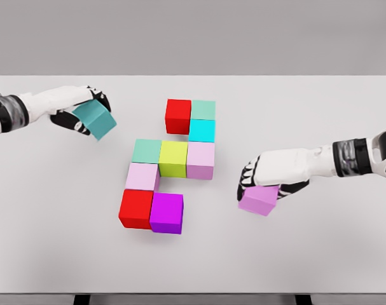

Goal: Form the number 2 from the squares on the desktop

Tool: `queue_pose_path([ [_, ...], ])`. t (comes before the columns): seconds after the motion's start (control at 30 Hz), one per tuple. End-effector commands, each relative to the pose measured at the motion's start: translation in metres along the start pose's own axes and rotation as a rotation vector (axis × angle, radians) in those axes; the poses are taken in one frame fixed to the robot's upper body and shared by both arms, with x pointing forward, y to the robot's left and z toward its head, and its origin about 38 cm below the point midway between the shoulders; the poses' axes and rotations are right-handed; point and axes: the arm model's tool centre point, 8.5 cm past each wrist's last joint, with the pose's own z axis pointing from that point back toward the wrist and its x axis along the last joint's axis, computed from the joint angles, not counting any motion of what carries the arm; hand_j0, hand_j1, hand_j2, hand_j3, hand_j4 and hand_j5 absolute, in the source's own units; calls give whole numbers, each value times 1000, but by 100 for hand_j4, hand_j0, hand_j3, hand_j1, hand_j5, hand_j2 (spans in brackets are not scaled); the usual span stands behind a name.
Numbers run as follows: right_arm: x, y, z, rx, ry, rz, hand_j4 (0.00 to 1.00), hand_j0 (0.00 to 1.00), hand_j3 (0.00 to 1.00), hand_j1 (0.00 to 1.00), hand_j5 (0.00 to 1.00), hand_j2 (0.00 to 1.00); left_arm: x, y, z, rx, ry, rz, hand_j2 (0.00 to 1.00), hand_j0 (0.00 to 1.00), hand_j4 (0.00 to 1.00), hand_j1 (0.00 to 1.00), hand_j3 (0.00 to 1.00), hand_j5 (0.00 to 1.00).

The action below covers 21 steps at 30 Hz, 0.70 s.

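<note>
Coloured cubes, centre: nine matte blocks packed edge to edge on the white tabletop (320, 101).
Top row: red cube (178, 115) beside mint-green cube (203, 110); cyan cube (202, 130) just below the mint one.
Middle row: pale green cube (147, 151), yellow-green cube (173, 159), light pink cube (200, 159).
Lower part: pale pink cube (142, 176) under the pale green one; second red cube (136, 208) and magenta cube (166, 213) at the bottom.
Left hand (78, 108): fingers clamped on a teal cube (95, 119), tilted, well apart from the cluster.
Right hand (275, 175): fingers closed over a violet cube (259, 199) above the tabletop, right of the cluster.
</note>
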Motion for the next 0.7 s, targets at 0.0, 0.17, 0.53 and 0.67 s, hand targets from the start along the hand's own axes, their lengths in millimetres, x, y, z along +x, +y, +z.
queue_pose_path([
  [0.0, 3, -3, -9, -7, -22, 1, 61, 61, 61, 61, 61, 61, -3, -6, -10, -8, 17, 19, 42, 42, 42, 42, 42, 42],
  [0.17, 7, -6, -22, -7, -42, 24, 61, 61, 61, 61, 61, 61, -3, -5, -19, 8, 47, 46, 40, 40, 40, 40, 40, 40],
  [0.53, 20, -5, -53, 12, -108, 50, 61, 61, 61, 61, 61, 61, 2, 4, -48, 66, 108, 93, 39, 39, 39, 39, 39, 39],
  [0.67, 22, -8, -58, 8, -121, 54, 61, 61, 61, 61, 61, 61, 3, 6, -66, 66, 117, 120, 39, 39, 39, 39, 39, 39],
])
